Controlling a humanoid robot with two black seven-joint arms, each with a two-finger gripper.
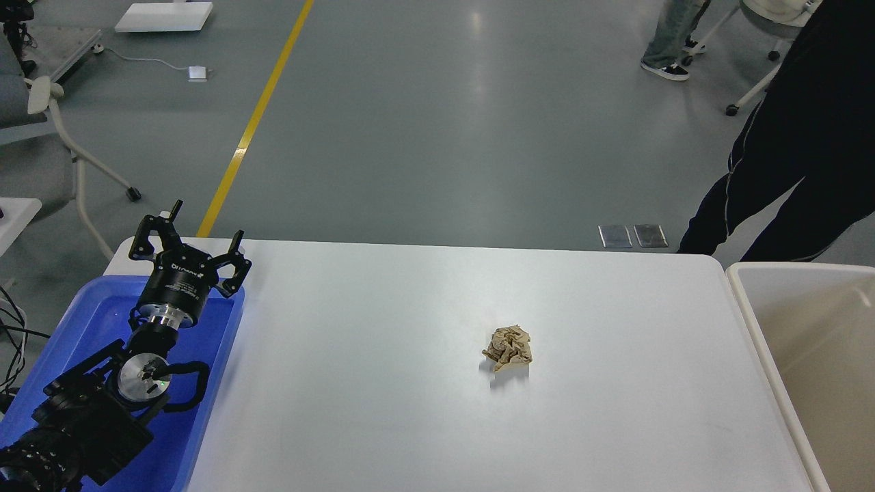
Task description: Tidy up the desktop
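Head view: one frame, looking down over a table, with grey floor filling the upper half.
Desktop (424, 410): glossy white top with rounded corners, filling the lower centre of the frame from the blue tray on the left to the bin on the right.
Beige-white bin (752, 321): deep container at the right edge, just beside the desktop's right side; the part of its inside that shows holds nothing visible.
Blue tray (225, 335): shallow plastic tray at lower left, at the desktop's left end; its visible floor is bare, though the arm hides much of it.
Left arm: black, entering from the lower left corner and reaching up over the tray.
Left gripper (188, 242): above the tray's far edge, in the left-centre of the frame, fingers spread apart and grasping nothing.
Right gripper: out of frame.
Crumpled paper (508, 347): small tan wad lying on the desktop, slightly right of centre, well apart from both containers.
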